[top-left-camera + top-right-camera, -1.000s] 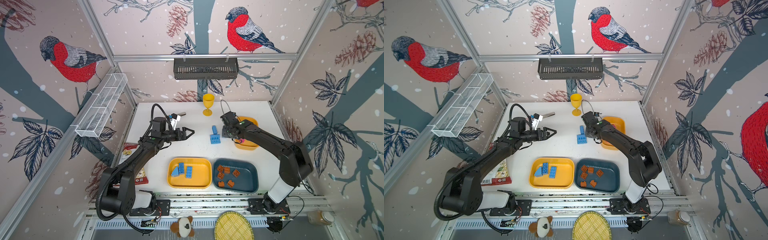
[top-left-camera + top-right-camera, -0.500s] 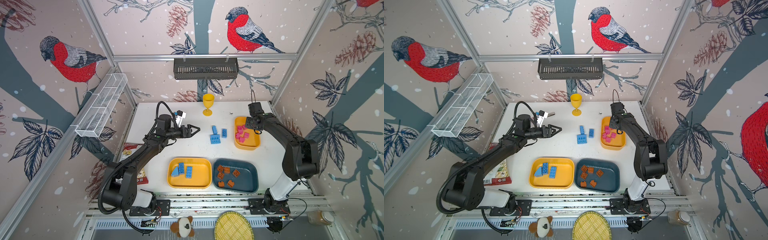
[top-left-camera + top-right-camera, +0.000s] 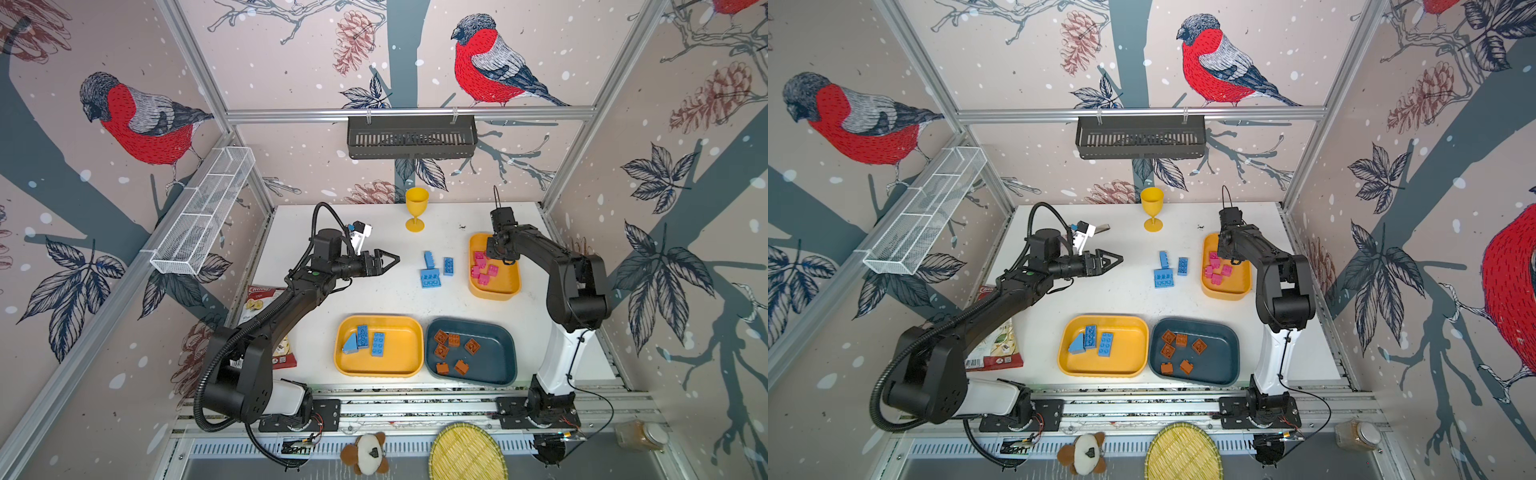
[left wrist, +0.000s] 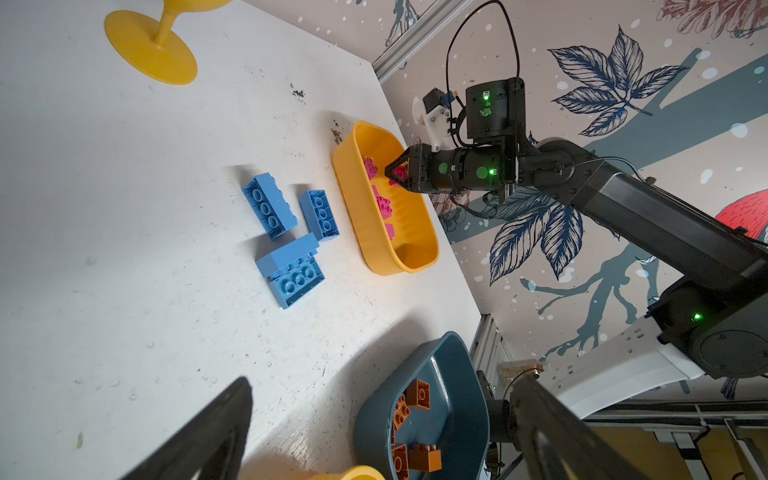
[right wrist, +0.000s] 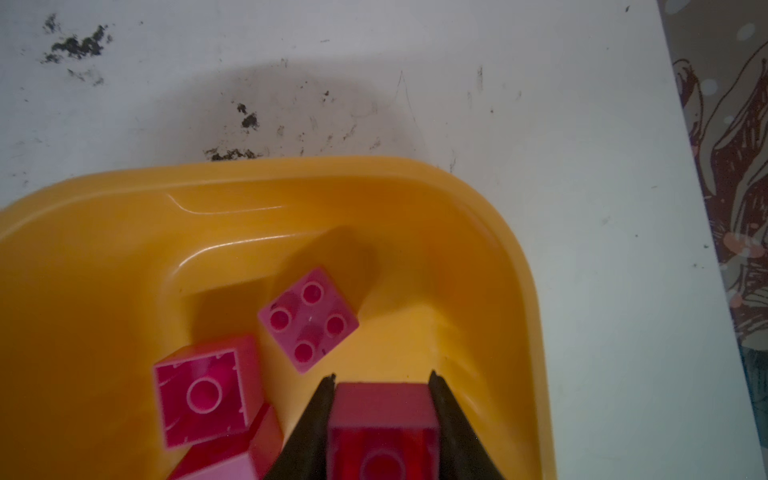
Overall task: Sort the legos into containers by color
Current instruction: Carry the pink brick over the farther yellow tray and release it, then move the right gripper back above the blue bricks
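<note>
Three lego trays [image 3: 399, 349] [image 3: 494, 353] [image 3: 505, 282]; right end effector [image 5: 381, 376] grips pink lego [image 5: 382, 409]; left end effector [image 3: 392, 261] wide.

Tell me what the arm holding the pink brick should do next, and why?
Probably open its jaws and let the brick drop. The right gripper is shut on a pink brick and hangs over the small yellow tray. The other pink bricks already lie in that tray, so the colour matches and the brick looks ready to be let go.
</note>
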{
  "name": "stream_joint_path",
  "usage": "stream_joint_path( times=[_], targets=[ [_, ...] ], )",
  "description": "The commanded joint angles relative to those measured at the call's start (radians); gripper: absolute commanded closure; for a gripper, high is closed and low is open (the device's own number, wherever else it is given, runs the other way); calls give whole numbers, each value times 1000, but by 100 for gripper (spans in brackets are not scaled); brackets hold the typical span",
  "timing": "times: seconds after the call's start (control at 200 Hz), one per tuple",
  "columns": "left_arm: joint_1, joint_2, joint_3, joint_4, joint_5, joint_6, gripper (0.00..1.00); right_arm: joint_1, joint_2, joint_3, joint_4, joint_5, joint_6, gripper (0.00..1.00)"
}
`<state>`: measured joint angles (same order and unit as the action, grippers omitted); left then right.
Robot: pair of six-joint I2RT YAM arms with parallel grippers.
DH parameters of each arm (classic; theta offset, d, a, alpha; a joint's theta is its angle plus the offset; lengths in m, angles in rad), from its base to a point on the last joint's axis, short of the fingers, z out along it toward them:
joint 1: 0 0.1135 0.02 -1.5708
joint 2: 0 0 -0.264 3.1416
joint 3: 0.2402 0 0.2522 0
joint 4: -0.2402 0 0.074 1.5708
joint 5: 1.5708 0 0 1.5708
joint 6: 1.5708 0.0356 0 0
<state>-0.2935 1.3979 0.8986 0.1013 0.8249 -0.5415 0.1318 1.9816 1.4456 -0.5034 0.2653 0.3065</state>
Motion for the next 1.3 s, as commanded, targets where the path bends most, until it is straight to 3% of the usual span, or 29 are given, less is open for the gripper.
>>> stream_joint_path(
  times=[0.0, 0.27, 0.475, 0.77, 1.051, 1.291],
  targets=[
    [0, -7, 2, -5, -8, 25, 3, 3, 8, 12, -1, 25, -16, 63],
    [0, -1, 6, -17, -7, 32, 3, 5, -1, 15, -31, 43, -18, 48],
    [0, -2, 14, -34, -10, 46, 3, 24, -73, 18, -54, -10, -8, 45],
    [27, -30, 27, -104, -23, 85, 3, 194, -185, 10, -52, -219, 27, 31],
    [84, -99, 1, -155, -28, 118, 3, 387, -156, 11, -31, -290, 145, 21],
    [88, -126, -13, -188, -46, 147, 3, 474, -69, 36, -51, -249, -80, 21]
  ],
)
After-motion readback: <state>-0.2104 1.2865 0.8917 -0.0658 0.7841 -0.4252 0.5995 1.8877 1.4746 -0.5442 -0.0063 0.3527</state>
